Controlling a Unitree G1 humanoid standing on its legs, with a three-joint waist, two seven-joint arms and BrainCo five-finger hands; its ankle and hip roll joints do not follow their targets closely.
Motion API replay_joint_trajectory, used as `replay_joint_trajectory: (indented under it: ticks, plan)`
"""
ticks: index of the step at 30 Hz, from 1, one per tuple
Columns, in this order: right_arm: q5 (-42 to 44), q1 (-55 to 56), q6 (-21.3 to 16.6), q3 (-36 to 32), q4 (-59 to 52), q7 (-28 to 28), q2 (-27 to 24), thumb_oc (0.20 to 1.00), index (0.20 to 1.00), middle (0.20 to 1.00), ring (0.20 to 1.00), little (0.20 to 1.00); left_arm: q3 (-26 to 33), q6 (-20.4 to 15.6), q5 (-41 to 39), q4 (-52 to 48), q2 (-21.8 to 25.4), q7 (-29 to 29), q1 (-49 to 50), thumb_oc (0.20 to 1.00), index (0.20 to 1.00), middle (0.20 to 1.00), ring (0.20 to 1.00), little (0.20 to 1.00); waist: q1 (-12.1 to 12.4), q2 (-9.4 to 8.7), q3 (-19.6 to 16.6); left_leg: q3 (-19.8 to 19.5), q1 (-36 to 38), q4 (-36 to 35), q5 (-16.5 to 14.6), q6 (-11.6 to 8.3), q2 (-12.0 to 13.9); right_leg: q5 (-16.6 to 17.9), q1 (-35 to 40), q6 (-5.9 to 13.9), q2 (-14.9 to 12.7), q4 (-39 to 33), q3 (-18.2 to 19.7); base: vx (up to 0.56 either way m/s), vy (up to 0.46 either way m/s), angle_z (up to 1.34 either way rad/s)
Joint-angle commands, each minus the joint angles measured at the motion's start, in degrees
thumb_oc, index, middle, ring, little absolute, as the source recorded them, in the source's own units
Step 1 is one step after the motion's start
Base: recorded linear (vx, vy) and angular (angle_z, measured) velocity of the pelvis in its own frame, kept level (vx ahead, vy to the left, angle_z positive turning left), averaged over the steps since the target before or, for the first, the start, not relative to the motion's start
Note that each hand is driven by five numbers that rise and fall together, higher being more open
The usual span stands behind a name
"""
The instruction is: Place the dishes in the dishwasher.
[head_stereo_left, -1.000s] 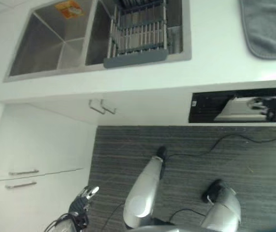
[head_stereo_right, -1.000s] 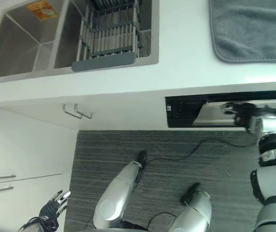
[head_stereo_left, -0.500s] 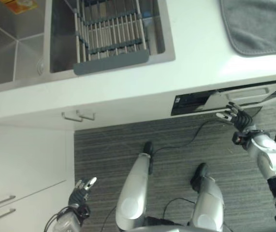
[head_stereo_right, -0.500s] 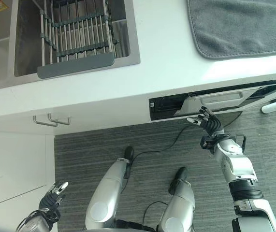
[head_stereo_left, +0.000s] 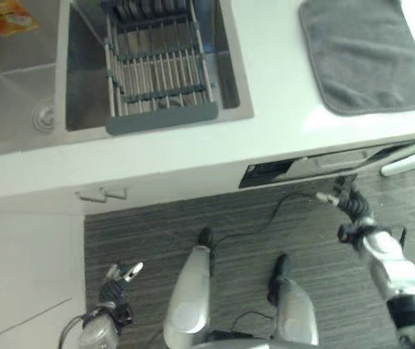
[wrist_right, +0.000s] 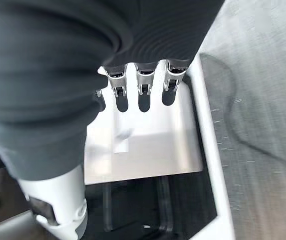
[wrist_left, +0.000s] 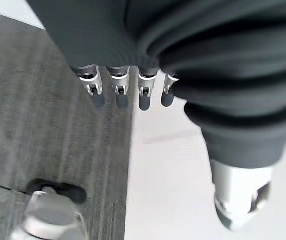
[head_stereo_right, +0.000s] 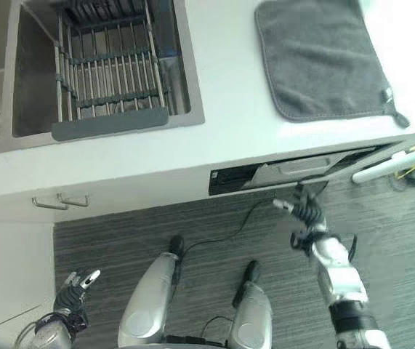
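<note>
Under the white counter the dishwasher door stands slightly ajar, a silvery panel over a dark inside. My right hand hovers just in front of and below that door's edge, fingers straight, holding nothing. A grey dish rack sits in the right sink basin with dark dishes standing at its far end. My left hand hangs low at the left beside the white cabinet, fingers straight and empty.
A grey towel lies on the counter above the dishwasher. The left sink basin holds an orange label. A white bar sticks out at the right of the door. Cabinet handles jut below the sink. Grey striped floor lies below.
The whole view has swung, so the camera moved. My right hand has come away from the door's edge and now sits a little below it. The left hand stays low.
</note>
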Motion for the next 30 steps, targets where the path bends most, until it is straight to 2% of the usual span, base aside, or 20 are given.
replay_joint_trajectory:
  ticks: [1,3,6,7,8,10,12,14,15,16,17,18,19,21,23,25,28,30]
  plan:
    - [0.2,-0.2,-6.6,0.5,2.6,1.5,-3.6,1.000,1.000,1.000,1.000,1.000,-0.6,2.2,0.3,-0.6,2.1,-3.6,-1.6,1.000,1.000,1.000,1.000,1.000,-1.1,2.86,-4.7,4.6,4.2,-8.8,3.5,3.10,-1.4,0.3,-0.3,-3.08,6.0,3.8,0.1,-0.03,-0.226,1.00]
    - [-0.6,-0.3,-6.4,1.3,5.3,2.5,-3.6,1.000,1.000,1.000,1.000,1.000,-0.3,3.4,-0.9,1.2,1.6,-6.0,-3.2,1.000,1.000,1.000,1.000,1.000,-1.1,2.97,-5.9,5.0,5.0,-11.3,5.4,1.99,-0.3,-0.4,1.8,-3.85,7.4,2.7,-1.3,-0.02,-0.230,0.60]
    - [-1.8,-0.6,-5.2,2.4,9.6,5.6,-3.6,1.000,1.000,1.000,1.000,1.000,0.6,0.9,-4.6,3.4,-0.2,-6.6,-4.6,1.000,1.000,1.000,1.000,1.000,-1.0,3.14,-7.5,6.4,5.8,-14.8,8.9,-0.39,2.0,-1.5,5.8,-5.40,10.4,0.1,-2.9,0.01,-0.207,0.07]
    - [-2.9,0.1,-4.3,3.2,11.2,6.3,-3.1,1.000,1.000,1.000,1.000,1.000,0.9,2.4,-4.7,4.4,-0.9,-8.3,-4.9,1.000,1.000,1.000,1.000,1.000,-1.2,3.23,-8.2,8.3,6.1,-16.1,10.2,-0.79,2.5,-1.5,7.5,-5.67,11.3,-1.0,-3.5,-0.03,-0.273,0.47]
    - [-4.7,2.5,-3.2,4.4,13.8,6.2,-1.6,1.000,1.000,1.000,1.000,1.000,1.2,5.1,-5.3,7.9,-2.8,-11.8,-5.9,1.000,1.000,1.000,1.000,1.000,-2.7,3.15,-9.4,15.9,5.9,-14.1,10.5,-1.12,3.6,-1.2,10.0,-5.78,11.1,-2.7,-6.3,-0.09,-0.207,0.62]
    - [-5.1,3.2,-3.4,5.1,18.0,7.1,-0.5,1.000,1.000,1.000,1.000,1.000,1.4,6.0,-5.6,11.4,-4.4,-13.9,-6.9,1.000,1.000,1.000,1.000,1.000,-4.4,1.87,-10.3,20.1,8.1,-9.6,6.7,0.21,4.0,-0.1,10.6,-5.68,8.9,-3.9,-8.6,-0.17,-0.028,1.53]
    - [-5.1,3.6,-4.2,5.2,23.0,9.3,0.2,1.000,1.000,1.000,1.000,1.000,1.8,8.0,-6.2,15.3,-6.1,-14.7,-8.2,1.000,1.000,1.000,1.000,1.000,-5.9,0.39,-11.6,21.0,10.8,-1.8,3.4,0.54,4.1,2.7,11.3,-5.20,5.9,-6.5,-10.0,-0.16,0.148,1.06]
    - [-5.4,3.2,-5.5,5.4,27.1,10.2,1.0,1.000,1.000,1.000,1.000,1.000,1.6,8.6,-4.2,18.7,-6.9,-15.7,-9.9,1.000,1.000,1.000,1.000,1.000,-7.3,0.55,-13.5,23.3,17.2,-4.9,-0.2,1.04,2.8,4.7,11.6,-3.64,4.3,-8.2,-12.2,-0.05,0.287,0.38]
    - [-5.4,3.2,-6.1,5.5,28.1,10.5,1.3,1.000,1.000,1.000,1.000,1.000,1.3,9.2,-4.3,19.6,-7.1,-16.6,-10.5,1.000,1.000,1.000,1.000,1.000,-7.8,1.02,-14.0,24.3,19.3,-8.2,-0.4,0.97,1.9,5.4,11.8,-2.86,3.9,-8.9,-13.3,0.02,0.363,0.71]
    - [-5.4,2.9,-6.9,5.8,30.9,12.5,1.9,1.000,1.000,1.000,1.000,1.000,0.7,9.0,-4.1,21.8,-7.3,-18.0,-11.4,1.000,1.000,1.000,1.000,1.000,-8.1,1.96,-15.0,23.4,21.9,-14.1,0.4,0.97,0.3,6.1,11.9,-1.86,4.0,-9.4,-13.4,0.04,0.353,0.64]
    - [-5.2,2.7,-7.5,6.0,32.8,13.4,2.5,1.000,1.000,1.000,1.000,1.000,0.2,8.8,-4.3,23.4,-7.5,-19.0,-11.8,1.000,1.000,1.000,1.000,1.000,-8.0,2.24,-15.6,22.5,22.8,-16.3,0.8,1.07,-0.3,6.7,11.7,-1.16,3.7,-9.4,-13.3,0.03,0.327,0.53]
    - [-4.7,2.5,-7.8,6.0,34.1,13.7,2.9,1.000,1.000,1.000,1.000,1.000,-0.2,8.4,-4.2,24.6,-7.6,-19.3,-12.1,1.000,1.000,1.000,1.000,1.000,-8.0,2.31,-16.1,22.1,22.9,-17.2,1.1,1.23,-0.7,7.2,11.3,-0.74,3.5,-9.4,-13.2,0.02,0.268,0.43]
    - [-2.6,2.0,-8.1,6.1,37.0,14.6,3.6,1.000,1.000,1.000,1.000,1.000,-1.2,7.6,0.4,27.1,-7.6,-18.9,-13.0,1.000,1.000,1.000,1.000,1.000,-8.0,2.29,-16.7,21.8,23.6,-18.5,1.1,1.56,-1.3,7.4,11.0,-0.24,3.3,-9.2,-12.9,0.03,0.304,0.26]
    - [1.4,0.8,-9.6,5.2,45.7,16.3,5.5,1.000,1.000,1.000,1.000,1.000,-3.3,5.0,0.4,34.0,-8.5,-21.2,-14.7,1.000,1.000,1.000,1.000,1.000,-8.0,2.39,-17.7,21.5,24.8,-18.9,0.3,2.52,-1.8,5.9,10.4,-0.01,3.3,-6.0,-12.1,0.07,0.370,0.03]
    - [3.1,0.6,-9.5,3.6,51.5,17.3,6.9,1.000,1.000,1.000,1.000,1.000,-4.1,3.3,1.7,38.4,-8.9,-22.0,-15.4,1.000,1.000,1.000,1.000,1.000,-8.9,2.34,-18.8,19.4,25.1,-19.1,0.1,3.57,-2.2,6.7,9.4,0.66,3.5,-4.4,-7.7,0.08,0.187,0.00]
    - [3.4,0.6,-9.3,2.7,54.4,17.4,7.5,1.000,1.000,1.000,1.000,1.000,-4.8,3.6,3.3,40.1,-9.1,-22.2,-16.6,1.000,1.000,1.000,1.000,1.000,-9.6,2.15,-19.5,18.3,25.8,-20.4,0.3,3.96,-2.8,7.7,9.6,1.14,3.7,-5.6,-5.2,0.05,0.019,0.20]
    - [2.5,0.0,-8.2,2.5,57.1,16.9,8.2,1.000,1.000,1.000,1.000,1.000,-4.3,4.6,3.0,41.7,-9.7,-21.7,-17.6,1.000,1.000,1.000,1.000,1.000,-9.3,2.17,-20.8,18.2,26.5,-22.6,1.0,3.91,-3.4,8.7,11.3,1.20,3.5,-10.1,-5.9,0.03,-0.038,0.32]
    - [2.4,-0.4,-6.5,2.3,58.6,16.6,8.5,1.000,1.000,1.000,1.000,1.000,-3.2,5.0,2.0,42.7,-10.2,-21.4,-17.5,1.000,1.000,1.000,1.000,1.000,-9.1,2.06,-22.2,16.9,26.8,-22.8,0.9,3.81,-3.5,9.9,12.5,1.27,3.7,-13.3,-4.4,0.04,-0.099,0.03]
